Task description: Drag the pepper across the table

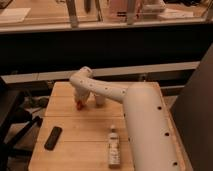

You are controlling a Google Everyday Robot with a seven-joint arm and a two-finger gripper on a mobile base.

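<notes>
Reaching in from the right of the camera view, my white arm [142,117] crosses the table [75,134] and bends down at the wrist over its far left part. My gripper [82,101] points down at the planks, with the pepper [79,105] right at its tip; whether I am clamped on it or loose, I cannot tell. The pepper is too small to show a long axis. A pale bottle [114,148] lies near the front edge, its label unreadable, well apart from a flat black bar [53,138].

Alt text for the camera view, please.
A white robot arm reaches over a tan wooden table, its gripper down at a small red-orange pepper on the far half. A black remote and a pale bottle lie nearer the camera.
</notes>
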